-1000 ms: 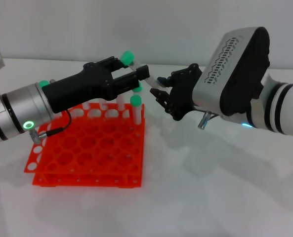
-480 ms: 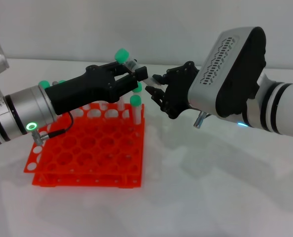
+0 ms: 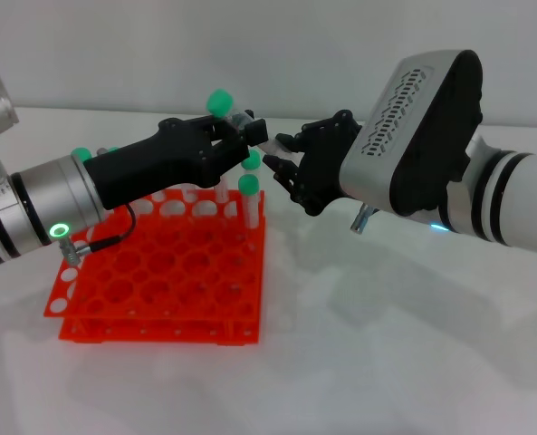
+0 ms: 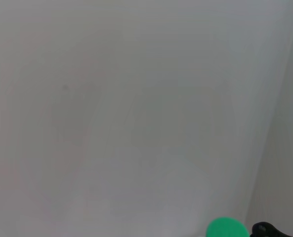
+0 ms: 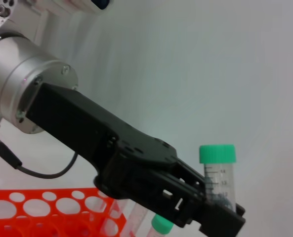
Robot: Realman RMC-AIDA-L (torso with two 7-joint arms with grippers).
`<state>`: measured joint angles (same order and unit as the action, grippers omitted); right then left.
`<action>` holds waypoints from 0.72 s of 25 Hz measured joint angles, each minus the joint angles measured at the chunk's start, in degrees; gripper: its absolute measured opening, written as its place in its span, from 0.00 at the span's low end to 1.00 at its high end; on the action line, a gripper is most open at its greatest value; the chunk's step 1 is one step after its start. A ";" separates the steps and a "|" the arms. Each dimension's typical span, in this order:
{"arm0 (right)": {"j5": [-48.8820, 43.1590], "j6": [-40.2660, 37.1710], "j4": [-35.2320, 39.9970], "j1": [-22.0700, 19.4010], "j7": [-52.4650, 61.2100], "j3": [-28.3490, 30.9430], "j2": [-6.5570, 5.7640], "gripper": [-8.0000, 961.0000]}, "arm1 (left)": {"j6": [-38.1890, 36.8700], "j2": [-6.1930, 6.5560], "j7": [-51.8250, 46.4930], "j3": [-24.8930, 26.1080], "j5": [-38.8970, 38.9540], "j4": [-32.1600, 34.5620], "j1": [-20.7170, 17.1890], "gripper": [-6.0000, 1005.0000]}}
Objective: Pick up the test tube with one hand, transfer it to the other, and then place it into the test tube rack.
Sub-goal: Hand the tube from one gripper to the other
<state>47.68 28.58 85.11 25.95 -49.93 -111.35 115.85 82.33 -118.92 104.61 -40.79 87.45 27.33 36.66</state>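
The test tube, clear with a green cap, hangs tilted in the air above the back right corner of the orange-red test tube rack. My left gripper is shut on its middle. The clawed right gripper meets it from the right and still grips the tube's lower end. In the right wrist view the left gripper clamps the test tube below its cap, with the test tube rack beneath. The left wrist view shows the green cap and a black fingertip against the wall.
Other green-capped tubes stand in the rack's back rows, right under both grippers. A thin cable hangs from the left wrist over the rack. White tabletop lies in front of and to the right of the rack.
The left gripper's fingers closed on the tube. Both grippers and the tube then drifted a little to the left, with the cap end rising slightly.
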 joint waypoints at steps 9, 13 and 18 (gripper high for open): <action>-0.06 0.30 -1.54 0.63 0.00 -0.78 -0.06 0.22 | 0.23 0.01 -0.14 0.03 0.17 0.09 -0.18 0.22; -0.08 0.22 -1.54 0.42 0.07 -1.03 -0.12 0.22 | 0.24 0.00 0.00 0.02 0.40 0.19 -0.32 0.22; -0.37 0.29 -1.91 0.34 0.20 -0.65 -0.18 0.53 | 0.46 -0.08 -0.28 0.00 0.50 0.37 -0.25 0.22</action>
<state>47.31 28.87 83.21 26.29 -49.73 -112.00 115.67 82.79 -119.00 104.33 -40.78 87.94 27.70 36.41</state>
